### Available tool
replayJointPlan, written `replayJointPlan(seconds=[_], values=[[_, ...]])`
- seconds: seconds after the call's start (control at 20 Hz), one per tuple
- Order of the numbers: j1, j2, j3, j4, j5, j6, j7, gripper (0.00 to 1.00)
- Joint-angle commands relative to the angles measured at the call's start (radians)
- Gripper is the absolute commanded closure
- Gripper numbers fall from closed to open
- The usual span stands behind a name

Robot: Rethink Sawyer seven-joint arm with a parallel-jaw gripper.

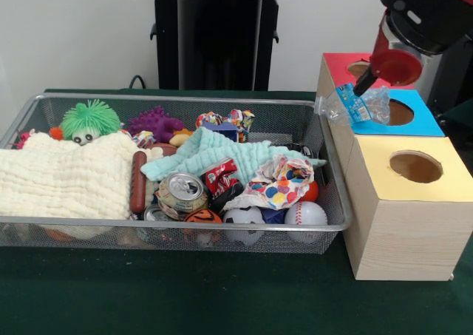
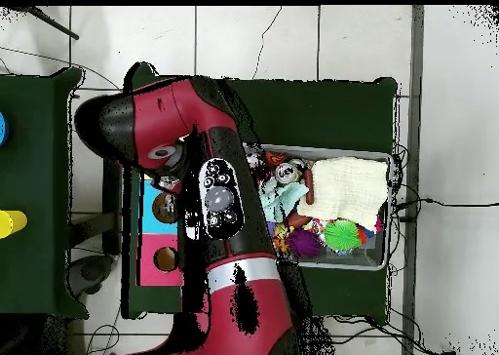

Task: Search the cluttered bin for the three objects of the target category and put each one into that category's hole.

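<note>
My gripper hangs at the upper right of the front view, shut on a crushed clear plastic bottle with a blue label. The bottle dangles at the left edge of the blue-topped box, just left of its round hole. Behind it stands a red-topped box, and in front a yellow-topped box with its own hole. In the overhead view the arm covers the gripper and the bottle; the blue box top shows beside it.
A wire mesh bin holds a cream cloth, a mint cloth, a green spiky toy, a purple spiky toy, a sausage, cans, a baseball and crumpled dotted paper.
</note>
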Motion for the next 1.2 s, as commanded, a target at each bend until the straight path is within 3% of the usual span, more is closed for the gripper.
replayJointPlan(seconds=[0.05,0.2,0.55,0.8,0.85,1.2], values=[[-0.021,0.046,-0.019,-0.018,-0.101,0.066,-0.015,1.0],[-0.023,0.045,-0.023,-0.022,-0.116,0.078,-0.029,1.0],[-0.059,0.045,0.023,-0.004,-0.022,0.043,0.02,1.0],[-0.053,0.058,0.027,-0.025,-0.008,0.074,0.024,1.0],[-0.054,0.058,0.027,-0.023,-0.001,0.073,0.027,0.0],[-0.056,0.068,0.042,-0.035,0.011,0.121,0.003,0.0]])
